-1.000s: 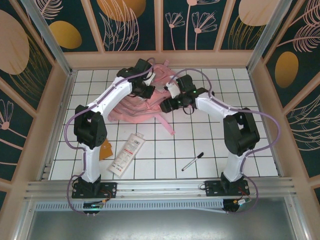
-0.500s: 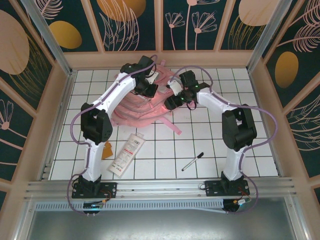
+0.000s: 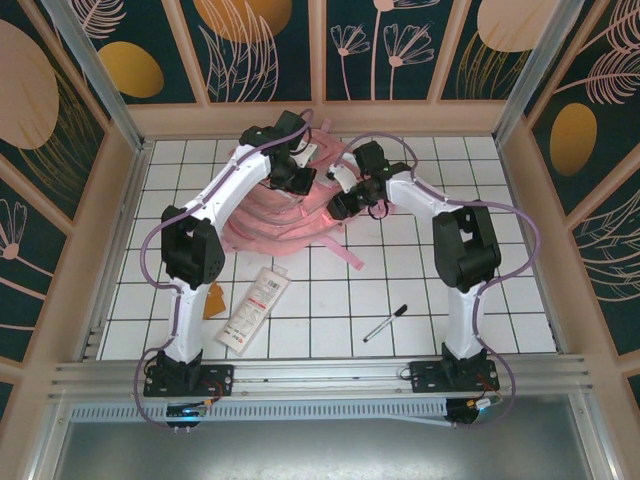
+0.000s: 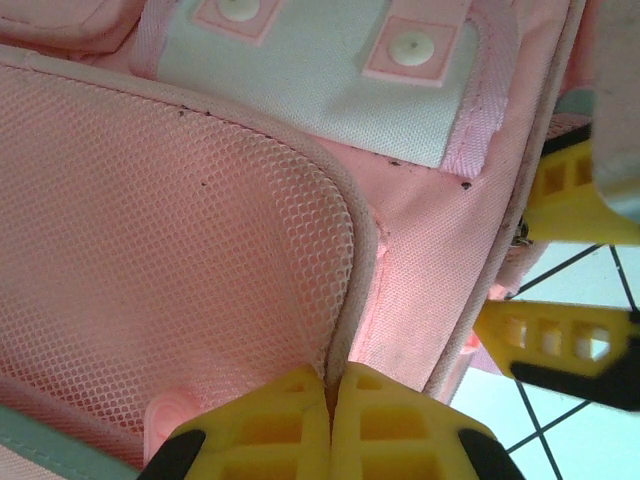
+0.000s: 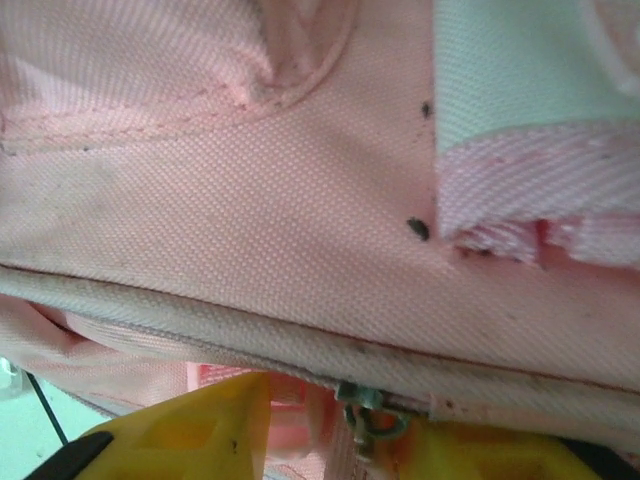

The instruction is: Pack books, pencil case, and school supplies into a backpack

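In the top external view, the pink backpack [image 3: 268, 215] is seen lying on the white tiled table [image 3: 420, 300] towards the far side. Both arms are stretched over it. The left gripper [image 3: 300, 180] is set on the upper part of the bag and the right gripper [image 3: 341, 205] at its right edge. Nearer the arm bases, the white pencil case [image 3: 253, 307] is laid at a slant. A small orange-brown square item [image 3: 211, 302] is just beside it, partly hidden behind the left arm. A black pen [image 3: 385, 323] is placed well apart to the right.

In the left wrist view, the backpack [image 4: 200, 250] is shown close up as pink mesh and a pale panel with two snap patches. The yellow fingertips of the left gripper [image 4: 328, 398] are clenched together, and the piped edge of the mesh panel is pinched between them. At the right edge of the bag, the right gripper's yellow fingers [image 4: 575, 190] are seen standing apart, one above the other.

In the right wrist view, pink woven fabric of the backpack [image 5: 250, 200] is crossed by a zip line. A metal zip pull [image 5: 362, 412] is found between the two yellow fingers of the right gripper [image 5: 350, 440]. The jaws are set apart on either side of it. Neither the pull nor the fabric is actually gripped yet.
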Robot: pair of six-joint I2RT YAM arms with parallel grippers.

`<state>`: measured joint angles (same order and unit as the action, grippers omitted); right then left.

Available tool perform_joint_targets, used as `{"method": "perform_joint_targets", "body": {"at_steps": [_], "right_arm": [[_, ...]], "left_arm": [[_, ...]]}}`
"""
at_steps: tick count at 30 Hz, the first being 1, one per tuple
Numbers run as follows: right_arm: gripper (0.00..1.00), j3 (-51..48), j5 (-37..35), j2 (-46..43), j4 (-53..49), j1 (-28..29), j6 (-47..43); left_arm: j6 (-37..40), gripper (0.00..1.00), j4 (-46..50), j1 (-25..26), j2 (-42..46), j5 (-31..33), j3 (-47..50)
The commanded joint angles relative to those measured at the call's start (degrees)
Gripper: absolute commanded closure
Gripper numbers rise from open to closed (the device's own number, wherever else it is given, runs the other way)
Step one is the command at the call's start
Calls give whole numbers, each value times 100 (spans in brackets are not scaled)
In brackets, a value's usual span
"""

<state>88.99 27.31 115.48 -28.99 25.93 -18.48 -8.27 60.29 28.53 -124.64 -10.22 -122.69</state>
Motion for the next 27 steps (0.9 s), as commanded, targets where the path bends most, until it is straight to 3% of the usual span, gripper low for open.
{"method": "perform_joint_targets", "body": {"at_steps": [1, 7, 15, 23, 27], "right_arm": [[80, 158, 316, 6, 155, 44, 204], [100, 179, 807, -308, -591, -74, 52], [100, 225, 1526, -171, -1635, -95, -229], [100, 320, 3083, 50, -1425, 357, -16], [100, 517, 3893, 250, -2011, 415, -433]], "left_arm": [[-254, 100, -198, 0, 37, -385, -106], [-475, 100, -246, 2, -39, -145, -109], [-749, 100, -362, 1, -138, -253, -66], [-1128, 100, -840, 21, -72, -690, 200], [-1155, 100, -940, 56, -36, -689, 350]]}}
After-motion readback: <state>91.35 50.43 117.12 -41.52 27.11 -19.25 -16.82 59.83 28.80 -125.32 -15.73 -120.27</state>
